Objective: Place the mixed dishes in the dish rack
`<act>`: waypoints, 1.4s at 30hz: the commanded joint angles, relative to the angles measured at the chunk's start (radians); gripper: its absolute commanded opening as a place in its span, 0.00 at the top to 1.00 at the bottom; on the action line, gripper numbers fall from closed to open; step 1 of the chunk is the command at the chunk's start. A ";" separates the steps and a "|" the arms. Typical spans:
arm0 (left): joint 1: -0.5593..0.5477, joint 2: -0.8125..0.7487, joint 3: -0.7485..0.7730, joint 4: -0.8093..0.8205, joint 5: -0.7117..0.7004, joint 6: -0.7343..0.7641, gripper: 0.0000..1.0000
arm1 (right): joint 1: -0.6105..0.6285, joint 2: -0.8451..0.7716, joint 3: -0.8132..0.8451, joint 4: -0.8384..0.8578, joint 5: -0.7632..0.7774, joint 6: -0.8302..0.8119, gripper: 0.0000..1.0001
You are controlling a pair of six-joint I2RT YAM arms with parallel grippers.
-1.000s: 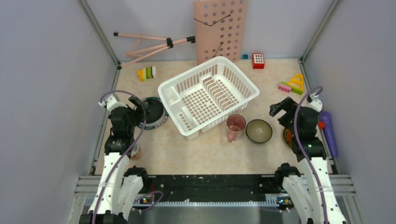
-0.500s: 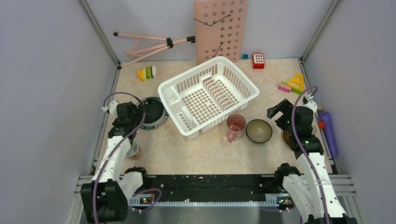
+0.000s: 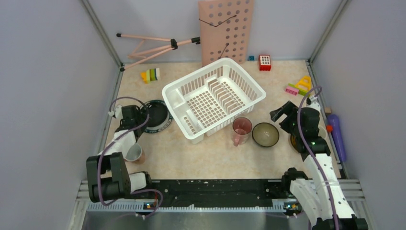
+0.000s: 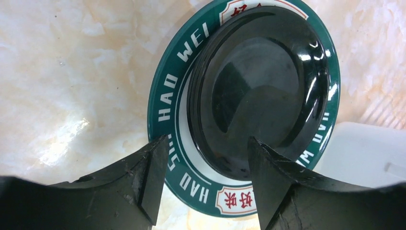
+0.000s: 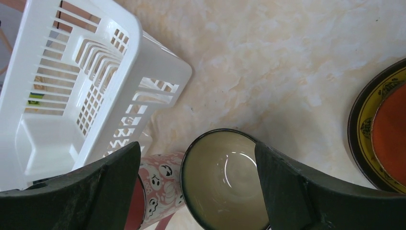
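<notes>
Left wrist: dark plate (image 4: pixel 261 91) between parted jaws

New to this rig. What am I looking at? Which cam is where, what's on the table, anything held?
Two robot arms are bolted at the table's near edge. The wide picture looks down from above and behind; the other two come from wrist cameras, so the black wedges are each arm's own fingers. On the table: a dish rack, a pink cup, a bowl, a small cup by the left arm, a teal-rimmed plate with a black dish on it, and an orange plate on a yellow plate. Both grippers are open and empty: the left gripper points at the teal-rimmed plate, the right gripper at the bowl.
</notes>
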 commanded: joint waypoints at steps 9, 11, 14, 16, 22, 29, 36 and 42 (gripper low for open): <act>0.009 0.138 -0.005 0.179 0.033 -0.043 0.39 | 0.013 -0.009 -0.009 0.045 -0.012 0.016 0.14; 0.009 0.168 -0.004 0.187 0.044 -0.054 0.42 | 0.012 -0.010 -0.011 0.045 -0.012 0.016 0.14; 0.024 0.197 -0.014 0.197 0.046 -0.092 0.49 | 0.012 -0.013 0.001 0.034 -0.005 0.029 0.17; 0.042 0.202 -0.035 0.226 0.069 -0.113 0.54 | 0.012 -0.016 0.015 0.026 -0.003 0.036 0.17; 0.084 0.204 -0.083 0.273 0.104 -0.145 1.00 | 0.011 -0.010 0.038 0.030 -0.015 0.048 0.18; 0.089 0.053 -0.077 0.140 0.058 -0.114 1.00 | 0.012 0.016 0.094 -0.054 0.096 0.060 0.17; 0.089 -0.187 -0.039 -0.030 0.039 -0.099 1.00 | 0.012 0.074 0.173 -0.110 0.114 0.088 0.17; 0.089 -0.361 0.018 -0.135 0.012 -0.062 1.00 | 0.012 0.094 0.225 -0.098 0.098 0.080 0.17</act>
